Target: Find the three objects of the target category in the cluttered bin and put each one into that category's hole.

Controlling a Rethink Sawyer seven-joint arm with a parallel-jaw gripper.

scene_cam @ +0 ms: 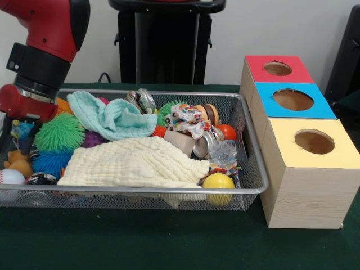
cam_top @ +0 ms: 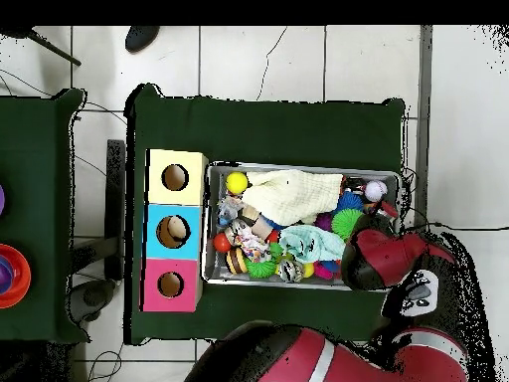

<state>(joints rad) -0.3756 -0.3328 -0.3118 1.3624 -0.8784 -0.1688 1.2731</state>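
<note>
The wire mesh bin (scene_cam: 169,93) is full of toys and cloths; it also shows in the overhead view (cam_top: 298,167). A brown teddy bear (scene_cam: 18,164) lies at the bin's left end, partly hidden by spiky balls. An orange patch (scene_cam: 63,105) shows behind the arm; I cannot tell what it is. The duck and the tiger are not clearly in view. The red-topped box's hole (scene_cam: 277,68) (cam_top: 170,285) is empty. My arm (scene_cam: 34,84) (cam_top: 383,254) reaches down over the bin's left end in the front view, above the teddy bear. My gripper is mostly hidden by the wrist and the toys.
A cream cloth (scene_cam: 135,163) and a teal cloth (scene_cam: 112,118) cover much of the bin. Green (scene_cam: 59,132) and blue (scene_cam: 50,160) spiky balls, a yellow ball (scene_cam: 218,183), a baseball (scene_cam: 11,177) and rope toys (scene_cam: 188,118) lie about. Blue-topped (scene_cam: 292,100) and yellow-topped (scene_cam: 314,142) boxes stand beside the bin.
</note>
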